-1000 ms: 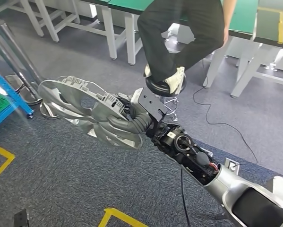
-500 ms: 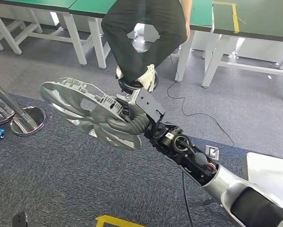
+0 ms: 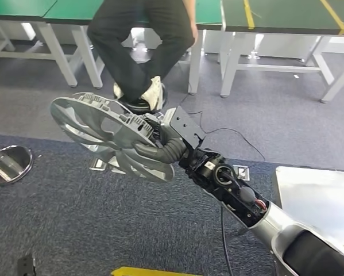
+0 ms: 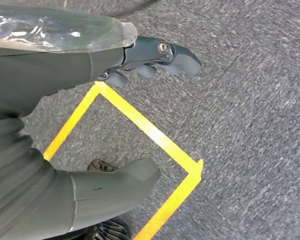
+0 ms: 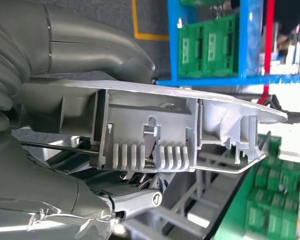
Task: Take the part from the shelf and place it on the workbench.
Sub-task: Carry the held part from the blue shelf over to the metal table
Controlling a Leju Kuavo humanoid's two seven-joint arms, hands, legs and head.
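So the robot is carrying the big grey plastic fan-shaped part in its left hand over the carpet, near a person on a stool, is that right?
Not quite: the right hand holds the large grey plastic fan-shaped part, not the left. The head view shows the right arm coming in from the right, gripping it over the grey carpet, near the person on the stool. The left hand hangs with nothing in it.

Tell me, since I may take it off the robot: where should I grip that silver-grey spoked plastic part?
Probably the free outer rim of the silver-grey spoked plastic part, from the side opposite the right hand. It is steeply tilted, the hand grips the ribbed edge, and the far rim hangs clear over the carpet.
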